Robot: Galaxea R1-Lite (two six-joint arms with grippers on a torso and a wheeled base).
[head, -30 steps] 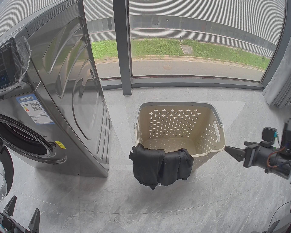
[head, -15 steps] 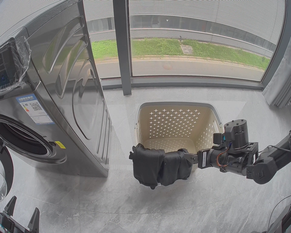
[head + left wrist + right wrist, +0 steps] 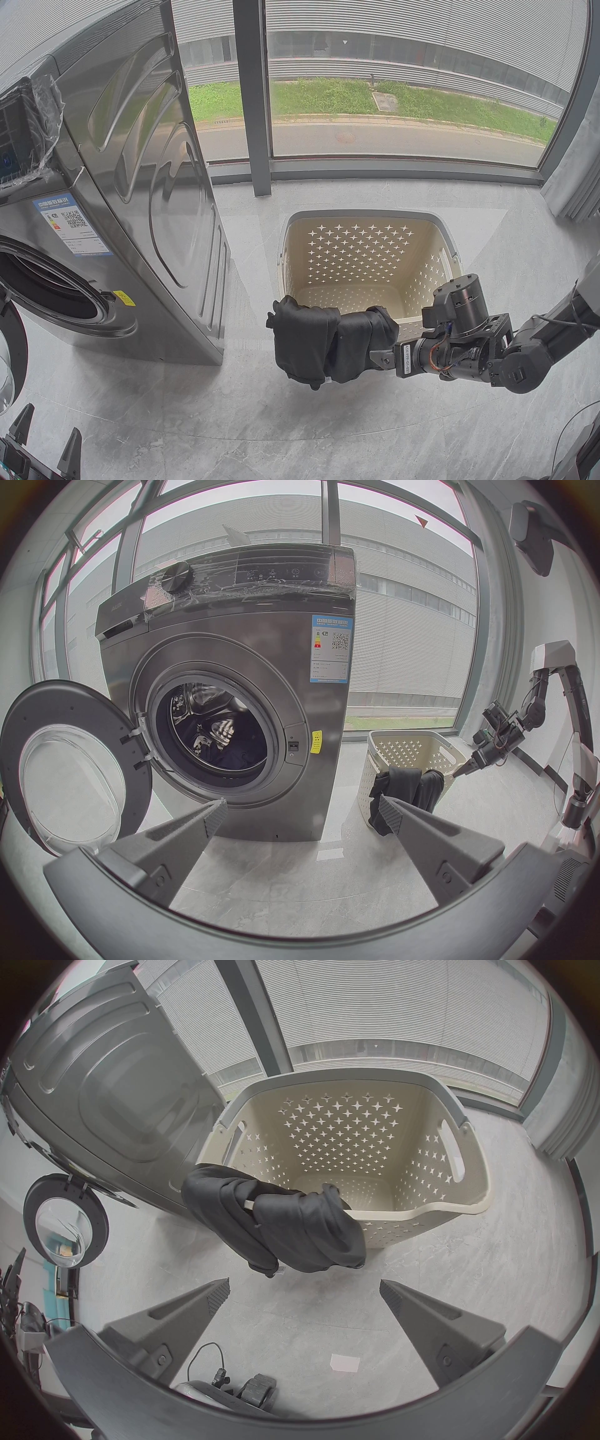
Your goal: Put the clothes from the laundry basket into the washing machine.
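Grey fingers [image 3: 437, 1329] of right gripper [image 3: 301, 1285]: spread wide, nothing held, aimed at dark garment [image 3: 325, 344] from robot's right, tips at garment's edge; contact not determinable. Dark garment: draped over near rim of laundry basket [image 3: 369, 214], bunched in two folds, hanging mostly outside above floor [image 3: 312, 425], toward corner nearer washing machine [image 3: 156, 187]. No further cloth seen on basket bottom. Fingers [image 3: 450, 849] of left gripper [image 3: 301, 804]: likewise wide apart, nothing held, high above floor, facing machine front, well apart from basket. Door [image 3: 62, 761]: swung fully open to one side. Drum [image 3: 212, 730]: exposed, dark shape low inside, possibly cloth, not confirmable. Assess progress as late stage: basket apparently down to one last item, that item not yet gripped. Remaining steps, as judged: close right fingers on a thick fold, lift clear of rim, carry across to drum opening, release well inside. Expect loose fabric to trail and snag on rim or door seal; grip near bunched middle, not at a hanging end.
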